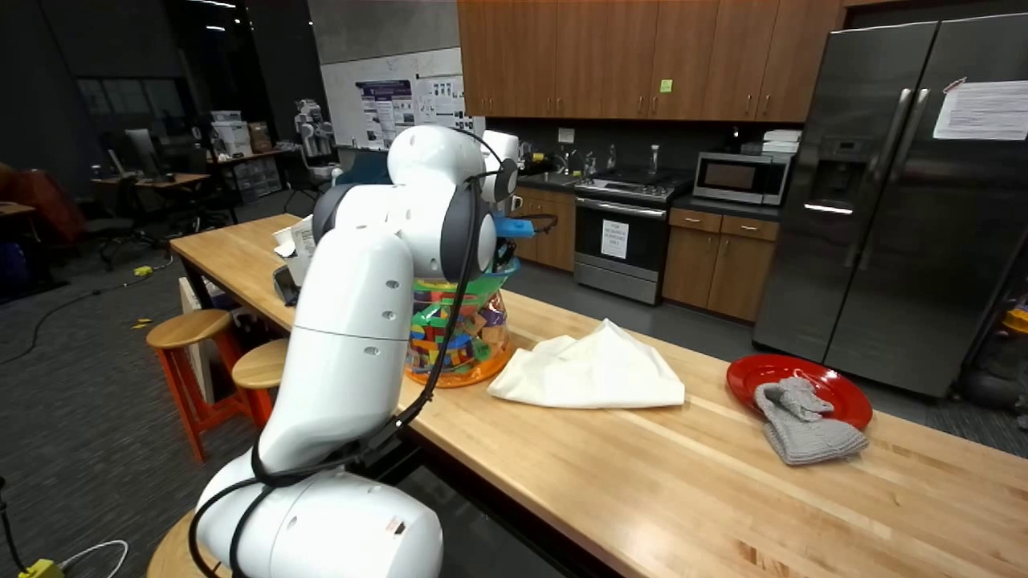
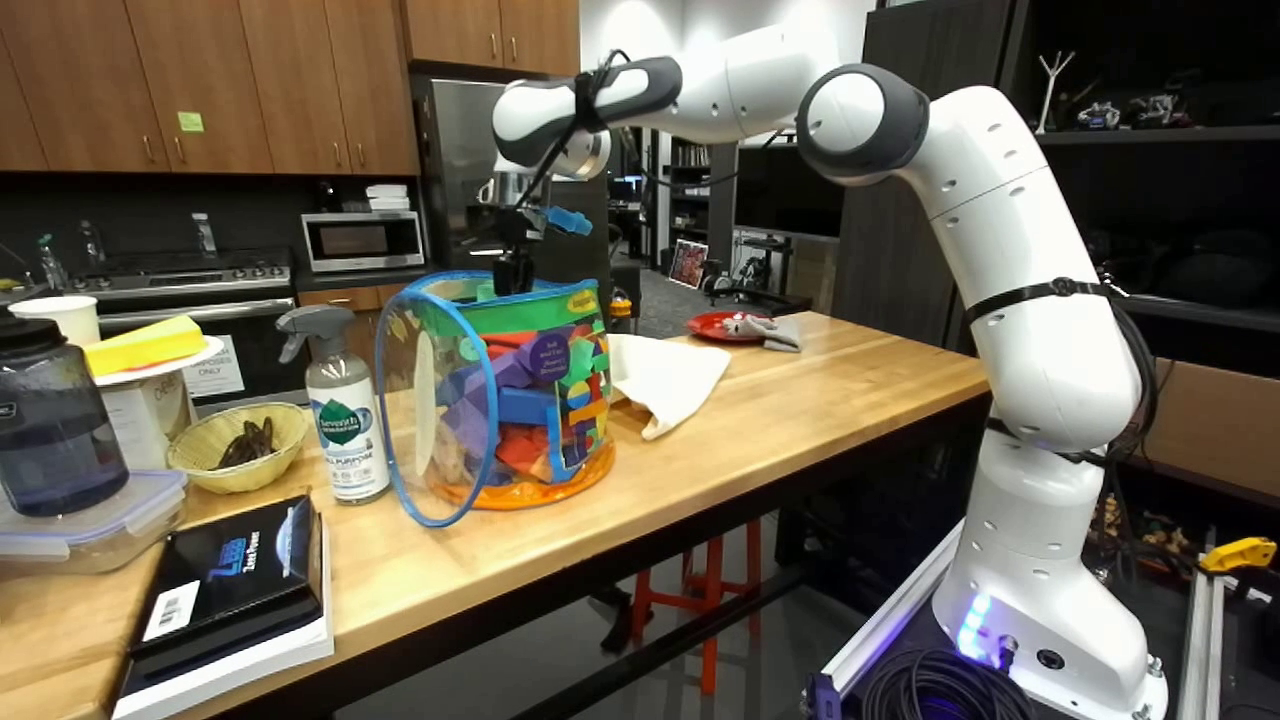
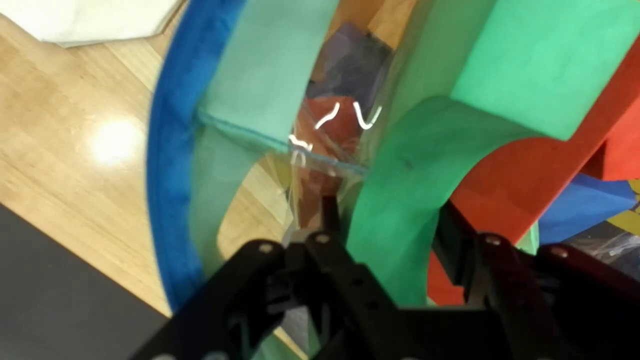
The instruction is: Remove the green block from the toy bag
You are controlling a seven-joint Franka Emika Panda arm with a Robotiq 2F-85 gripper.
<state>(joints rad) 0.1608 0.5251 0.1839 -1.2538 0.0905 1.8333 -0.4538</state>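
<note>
The toy bag (image 2: 545,489) is a clear, rounded plastic bag with a blue rim, full of multicoloured pieces. It stands on the table and also shows in an exterior view (image 1: 470,376), partly behind the arm. In the wrist view, a green block (image 3: 400,165) with a curved edge lies at the bag's mouth, partly over a red piece. My gripper (image 3: 387,212) is open, with a finger on each side of the green block. The right finger is close against it; a small gap shows at the left finger. In an exterior view my gripper (image 2: 513,275) points down into the bag's opening.
A white cloth (image 1: 594,369) lies beside the bag. A red plate (image 1: 747,373) with a grey knit cloth (image 1: 811,437) is farther along the table. A spray bottle (image 2: 345,420), a yellow basket (image 2: 240,470) and a flat black object (image 2: 225,570) stand on the bag's other side.
</note>
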